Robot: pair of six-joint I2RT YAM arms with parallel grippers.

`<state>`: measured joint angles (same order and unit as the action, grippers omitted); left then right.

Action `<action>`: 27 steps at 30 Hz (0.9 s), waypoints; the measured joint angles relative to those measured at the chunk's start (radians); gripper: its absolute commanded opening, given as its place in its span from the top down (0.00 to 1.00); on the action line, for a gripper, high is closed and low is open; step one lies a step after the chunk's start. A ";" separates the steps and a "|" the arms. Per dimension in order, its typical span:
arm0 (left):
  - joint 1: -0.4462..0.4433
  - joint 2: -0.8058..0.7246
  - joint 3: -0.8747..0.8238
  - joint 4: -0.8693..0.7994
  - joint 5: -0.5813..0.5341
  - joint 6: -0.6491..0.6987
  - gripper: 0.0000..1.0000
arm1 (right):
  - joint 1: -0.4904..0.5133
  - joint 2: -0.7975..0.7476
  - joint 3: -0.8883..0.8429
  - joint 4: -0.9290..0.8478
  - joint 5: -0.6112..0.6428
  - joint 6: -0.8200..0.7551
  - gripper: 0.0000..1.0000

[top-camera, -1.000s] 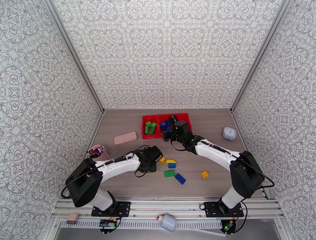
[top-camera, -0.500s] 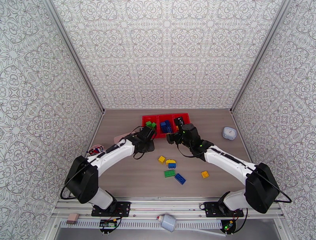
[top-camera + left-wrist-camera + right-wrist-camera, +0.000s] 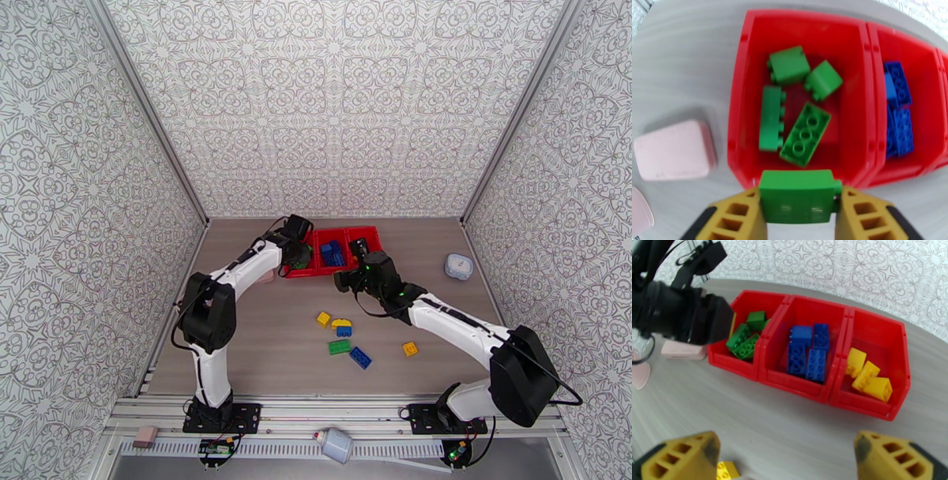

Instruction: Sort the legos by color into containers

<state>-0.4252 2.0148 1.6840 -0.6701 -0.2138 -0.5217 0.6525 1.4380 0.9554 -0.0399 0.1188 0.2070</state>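
Table [image 3: 261, 355]: red bins [image 3: 790, 381] in row at far edge. Left gripper [image 3: 801, 207] clamps green brick [image 3: 798, 189], long axis across jaws, hanging at near wall of left bin [image 3: 735, 118], which holds greens; drop spot straight ahead. Right gripper [image 3: 786, 449] wide open, empty, before bins. Pink box [image 3: 673, 150] beside bin, out of way. Loose bricks [image 3: 340, 346] mid-table, nearer right arm.

Left arm reaches forward to the back of the table [image 3: 253, 347]. The left gripper [image 3: 299, 256] is over the leftmost bin of the red bin row [image 3: 371, 237]. Blue bricks [image 3: 332, 253] lie in the middle bin.

The right gripper [image 3: 352, 265] is at the row's near edge.

Loose on the table:
- yellow brick [image 3: 323, 319]
- yellow-on-blue pair [image 3: 342, 325]
- green brick [image 3: 340, 346]
- blue brick [image 3: 360, 358]
- orange-yellow brick [image 3: 410, 348]

A white lidded box [image 3: 459, 266] sits by the right wall. A pink case [image 3: 266, 276] is partly hidden behind the left arm.
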 measured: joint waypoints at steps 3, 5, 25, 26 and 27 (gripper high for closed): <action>0.014 0.066 0.083 -0.011 0.007 0.009 0.58 | 0.000 -0.005 -0.002 -0.007 0.000 0.003 0.07; 0.019 0.110 0.134 -0.017 0.011 0.015 0.57 | 0.000 -0.006 -0.002 -0.012 0.000 0.003 0.07; 0.015 -0.077 -0.007 -0.052 0.060 0.056 0.21 | 0.000 -0.024 -0.002 -0.173 0.008 -0.010 0.06; 0.012 -0.118 -0.033 -0.048 0.059 0.056 0.20 | 0.000 -0.030 -0.002 -0.183 0.007 -0.018 0.06; 0.008 -0.159 -0.061 -0.039 0.059 0.056 0.18 | 0.000 -0.035 -0.002 -0.191 0.007 -0.026 0.06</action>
<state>-0.4175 1.8553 1.6226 -0.7094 -0.1551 -0.4652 0.6525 1.4025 0.9531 -0.2310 0.1257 0.1806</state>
